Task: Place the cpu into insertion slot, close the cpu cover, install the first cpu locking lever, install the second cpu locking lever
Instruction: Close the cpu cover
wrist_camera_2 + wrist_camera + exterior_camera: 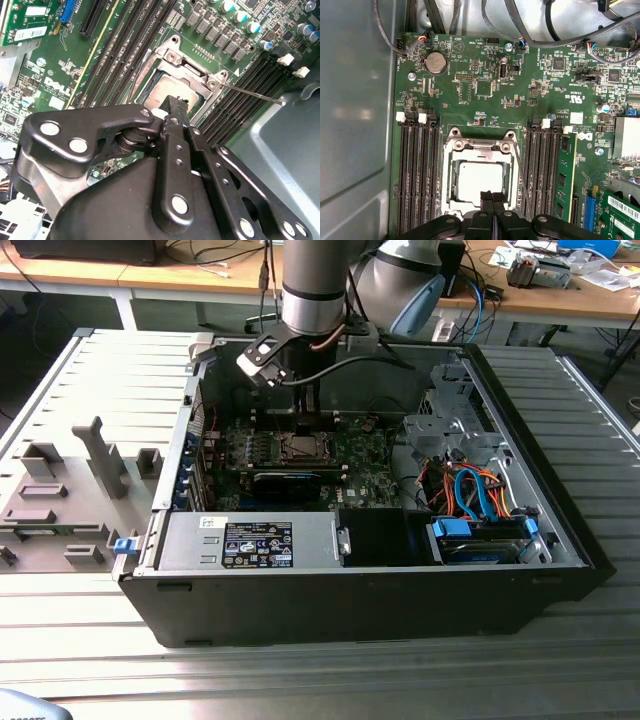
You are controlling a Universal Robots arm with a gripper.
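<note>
- cpu (477, 181): lies flat in the insertion slot (300, 448) with its pale face up, directly under the tip of the gripper (493, 196). In the second wrist view, partly hidden behind the fingers (172, 150).
- cpu cover (446, 172): lies down around the cpu as a metal frame and shows the cpu through its window. Encloses the spot below the fingertips on every side.
- gripper: holds both fingers pressed together, with no gap and nothing between them. Points at the edge of the cpu nearest to it; whether touching or just above, cannot tell. In the exterior view, reaches straight down from the arm into the open computer case (560, 510).
- locking lever (252, 93): a thin metal rod that stands out from a far corner of the socket, away from the gripper, over the memory slots (417, 175). In the first wrist view, runs along one side of the cover, just beside the fingers.
- memory slots: long and black, in rows on both sides of the gripper, parallel to the sides of the socket.
- green circuit board (485, 102): spreads out beyond the fingertips and carries a round coin battery (435, 63), well apart from the gripper.
- grey labelled box (250, 540): sits at the case wall, well apart from the gripper and nearer to the exterior camera.
- blue and orange cables (480, 490): lie toward the exterior view's right of the gripper.
</note>
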